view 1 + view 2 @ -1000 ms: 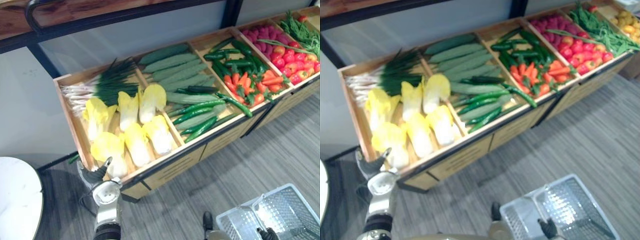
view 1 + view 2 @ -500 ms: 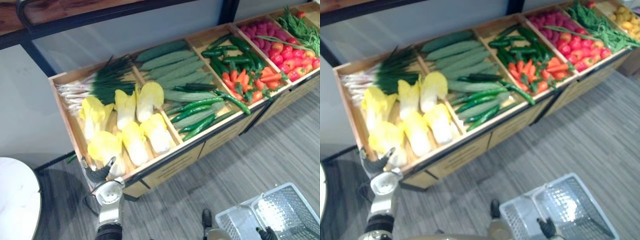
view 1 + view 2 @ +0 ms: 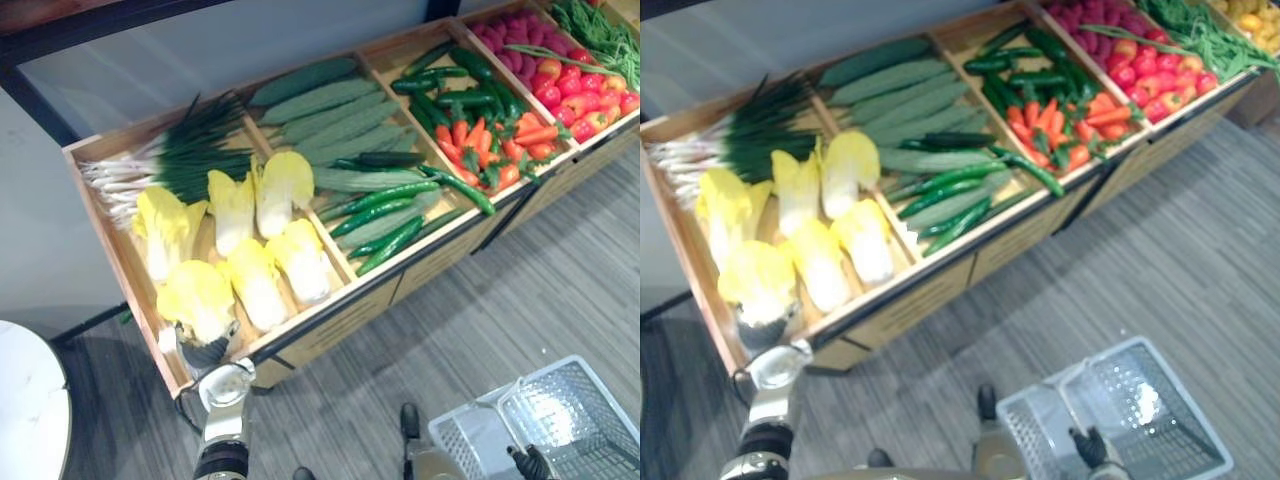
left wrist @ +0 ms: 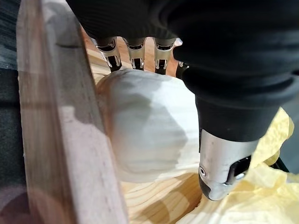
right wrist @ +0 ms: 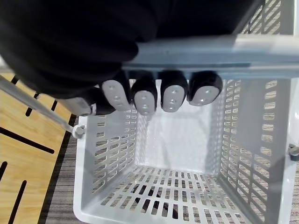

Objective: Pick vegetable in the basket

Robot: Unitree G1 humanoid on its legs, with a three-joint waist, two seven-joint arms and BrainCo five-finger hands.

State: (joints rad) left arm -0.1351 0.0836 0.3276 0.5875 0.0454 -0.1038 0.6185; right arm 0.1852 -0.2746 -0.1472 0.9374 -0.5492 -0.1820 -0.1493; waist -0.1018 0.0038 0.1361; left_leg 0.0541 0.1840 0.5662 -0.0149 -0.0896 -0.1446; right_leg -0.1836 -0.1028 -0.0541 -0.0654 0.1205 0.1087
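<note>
The cabbage (image 3: 195,295) lies in the crate's (image 3: 128,280) near-left corner. The left hand (image 4: 222,163) straddles its white base; grip unclear. It should squeeze the firm base, not the leaves. The right hand (image 5: 154,95) clasps the basket (image 5: 177,196) handle.

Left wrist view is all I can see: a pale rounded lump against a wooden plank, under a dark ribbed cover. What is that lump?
Observer: The white base of a yellow-leaved cabbage, nearest the front of a long wooden produce crate; the left hand is over it.
Operator: And the robot's other hand?
Observer: The right hand has its fingers curled round the handle of a light grey slatted plastic basket.
Operator: What lies beside the cabbages?
Observer: In the next compartment, long green cucumbers.
</note>
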